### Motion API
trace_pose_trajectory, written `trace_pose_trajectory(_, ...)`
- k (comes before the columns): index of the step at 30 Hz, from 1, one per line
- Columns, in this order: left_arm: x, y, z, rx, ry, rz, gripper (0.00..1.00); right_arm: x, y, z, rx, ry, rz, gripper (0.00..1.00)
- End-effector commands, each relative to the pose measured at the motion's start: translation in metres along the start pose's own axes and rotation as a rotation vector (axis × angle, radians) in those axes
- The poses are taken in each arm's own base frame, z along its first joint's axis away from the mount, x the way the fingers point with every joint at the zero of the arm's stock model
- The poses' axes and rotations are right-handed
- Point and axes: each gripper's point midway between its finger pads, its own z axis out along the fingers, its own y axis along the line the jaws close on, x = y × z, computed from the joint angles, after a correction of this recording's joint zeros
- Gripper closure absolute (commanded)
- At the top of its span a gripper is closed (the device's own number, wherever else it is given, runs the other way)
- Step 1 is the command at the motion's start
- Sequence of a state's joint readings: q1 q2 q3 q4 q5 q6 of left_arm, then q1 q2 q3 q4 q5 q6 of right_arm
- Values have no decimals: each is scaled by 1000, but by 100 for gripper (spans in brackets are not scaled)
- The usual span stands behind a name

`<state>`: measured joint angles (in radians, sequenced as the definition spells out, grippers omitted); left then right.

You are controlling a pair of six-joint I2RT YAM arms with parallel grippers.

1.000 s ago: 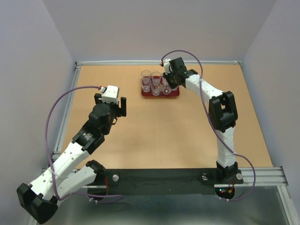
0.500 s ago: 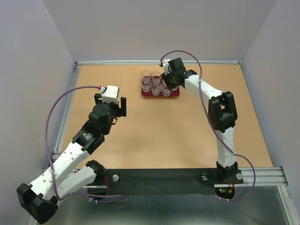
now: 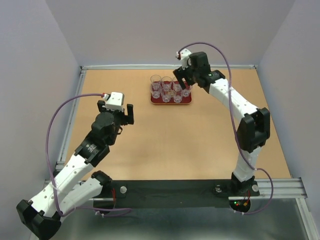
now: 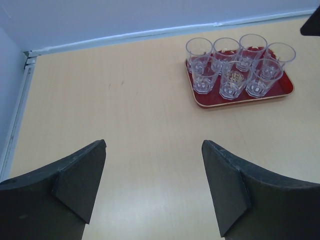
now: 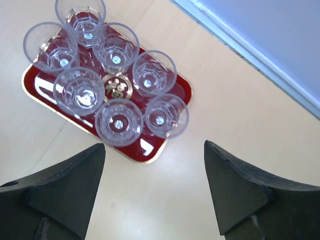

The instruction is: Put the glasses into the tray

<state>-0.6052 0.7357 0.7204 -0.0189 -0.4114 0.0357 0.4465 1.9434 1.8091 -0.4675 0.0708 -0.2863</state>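
The left pincer (image 4: 153, 145) is hanging over bare bench (image 3: 175, 145), well apart from everything, its jaws spread wide and gripping nothing. It is posing little danger where it is sitting. Trouble would come only if it were swinging right and low toward the tray (image 3: 171, 102).

The tray is lying at the far middle of the bench, and the glasses (image 5: 118, 121) are all standing upright inside it. I am counting seven, packed in two rows around the gold emblem (image 5: 116, 87). None is showing on the bench, so the job is looking done.

That tight packing is making the main risk. Neighbouring rims are sitting just beside one another, whether touching I cannot tell, so a knock to one glass would likely be passing along the row.

The right pincer (image 5: 155, 145) is hovering above the tray's right end, released and empty. If it is dropping or sweeping left while pulling away, a finger could be clipping the nearest rim and tipping that glass into the others, or shoving the tray along the bench. Rising straight up first is looking safest.
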Motion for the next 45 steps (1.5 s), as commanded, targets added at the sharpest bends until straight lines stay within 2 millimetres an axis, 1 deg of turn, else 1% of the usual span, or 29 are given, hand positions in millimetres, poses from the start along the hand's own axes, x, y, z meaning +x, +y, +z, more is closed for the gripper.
trace_pose_trajectory(1,-21,8,-6,-20,-97,-65,9,-14,-22,-54,63,-87,-20,13)
trace_pose_trajectory(2,-22,12,-5,-32,-99,-71,9,-15,-27,-63,69,-111,-11,9)
trace_pose_trajectory(3,-24,14,-6,-37,-108,-87,7,-6,-39,-69,82,-110,13,6)
trace_pose_trajectory(4,-25,16,-6,-34,-113,-92,6,0,-43,-87,77,-133,38,5)
trace_pose_trajectory(5,-27,19,-5,-39,-117,-93,6,6,-48,-93,78,-139,56,5)
trace_pose_trajectory(6,-28,25,-4,-59,-122,-127,5,15,-70,-101,116,-144,91,4)
trace_pose_trajectory(7,-29,27,-3,-60,-125,-135,5,12,-83,-123,152,-178,118,4)
trace_pose_trajectory(8,-30,30,-3,-65,-130,-143,5,21,-85,-128,140,-182,133,3)
trace_pose_trajectory(9,-31,41,-1,-100,-136,-165,4,43,-101,-132,184,-161,161,2)
trace_pose_trajectory(10,-33,44,-1,-103,-140,-180,4,46,-112,-152,237,-186,178,0)
trace_pose_trajectory(11,-33,50,0,-119,-141,-193,4,55,-121,-162,287,-193,200,0)
trace_pose_trajectory(12,-32,61,1,-150,-142,-204,3,82,-137,-166,350,-172,243,0)
trace_pose_trajectory(13,-32,58,2,-137,-141,-217,3,92,-145,-175,388,-179,275,0)
trace_pose_trajectory(14,-30,70,2,-170,-140,-240,3,91,-153,-196,431,-225,305,0)
trace_pose_trajectory(15,-29,74,2,-183,-137,-248,3,102,-159,-202,460,-226,326,0)
trace_pose_trajectory(16,-27,81,2,-207,-132,-253,3,128,-168,-208,505,-194,357,0)
trace_pose_trajectory(17,-24,91,1,-249,-127,-248,3,138,-171,-215,531,-194,383,0)
trace_pose_trajectory(18,-23,96,-1,-276,-125,-241,3,141,-175,-228,566,-218,396,0)
trace_pose_trajectory(19,-21,102,-2,-307,-120,-236,3,166,-181,-232,606,-193,449,0)
trace_pose_trajectory(20,-20,111,-6,-358,-122,-229,3,174,-185,-238,640,-198,476,0)
trace_pose_trajectory(21,-20,115,-9,-381,-126,-231,3,180,-191,-250,688,-217,520,0)
trace_pose_trajectory(23,-21,116,-12,-384,-134,-229,3,202,-191,-254,750,-194,566,0)
trace_pose_trajectory(24,-24,116,-15,-382,-147,-229,3,207,-191,-257,775,-196,585,0)
trace_pose_trajectory(26,-20,116,-16,-380,-146,-224,2,209,-190,-263,811,-228,655,0)
trace_pose_trajectory(28,-19,114,-17,-370,-149,-222,2,223,-189,-266,871,-226,726,0)
trace_pose_trajectory(30,-18,113,-17,-360,-150,-220,2,225,-191,-270,899,-234,750,0)
trace_pose_trajectory(33,-17,110,-15,-342,-146,-216,2,237,-191,-272,944,-212,772,0)
trace_pose_trajectory(39,-18,106,-14,-323,-154,-217,2,238,-193,-281,981,-225,774,0)
trace_pose_trajectory(45,-19,108,-15,-330,-165,-220,2,241,-193,-280,990,-210,765,0)
